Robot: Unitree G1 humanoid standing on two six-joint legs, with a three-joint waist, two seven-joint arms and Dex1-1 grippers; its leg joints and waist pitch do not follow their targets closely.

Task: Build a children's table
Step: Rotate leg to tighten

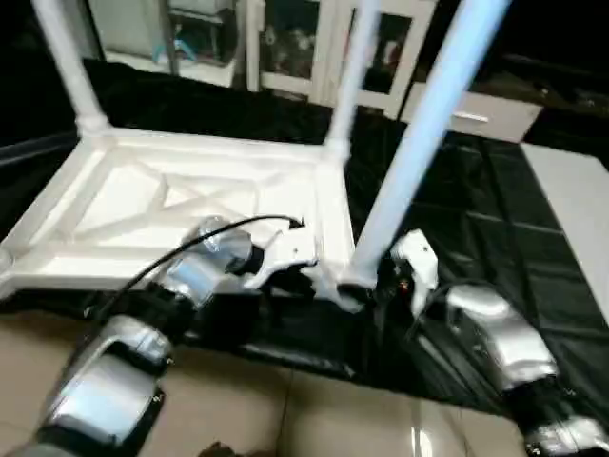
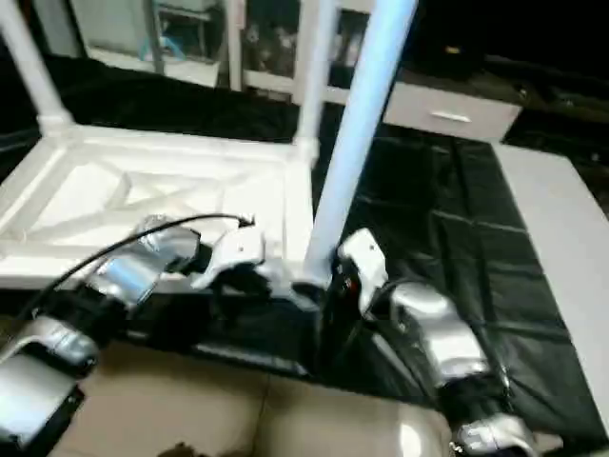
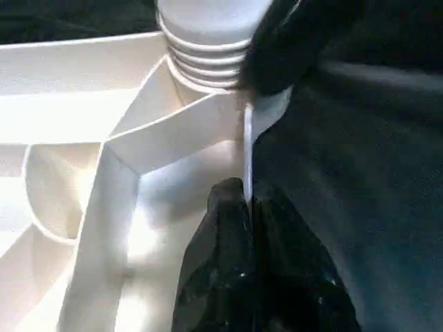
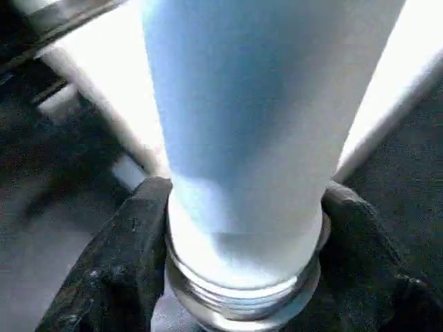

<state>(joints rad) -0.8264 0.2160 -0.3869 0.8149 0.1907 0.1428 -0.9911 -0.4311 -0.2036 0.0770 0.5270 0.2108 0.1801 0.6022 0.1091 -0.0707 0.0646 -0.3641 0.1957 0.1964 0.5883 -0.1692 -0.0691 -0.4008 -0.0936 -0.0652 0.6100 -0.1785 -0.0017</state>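
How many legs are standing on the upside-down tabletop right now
3. One leg rises from the far left corner, one from the far right corner, and one at the near right corner between the right gripper fingers. The near left corner is cut off, so another may be hidden.

A large work surface [image 1: 495, 219] draped in glossy black sheeting is catching pale glints along its creases. Beyond its far edge, white glass-fronted cabinets [image 1: 295, 43] are standing in a row, their shelves holding what may be small objects, too blurred to tell. A low white drawer unit [image 1: 485, 114] is sitting beside them. A pale panel [image 2: 561, 238] is lying along the surface's right side, and beige floor tiles [image 1: 285, 409] are reflecting soft light in the foreground.
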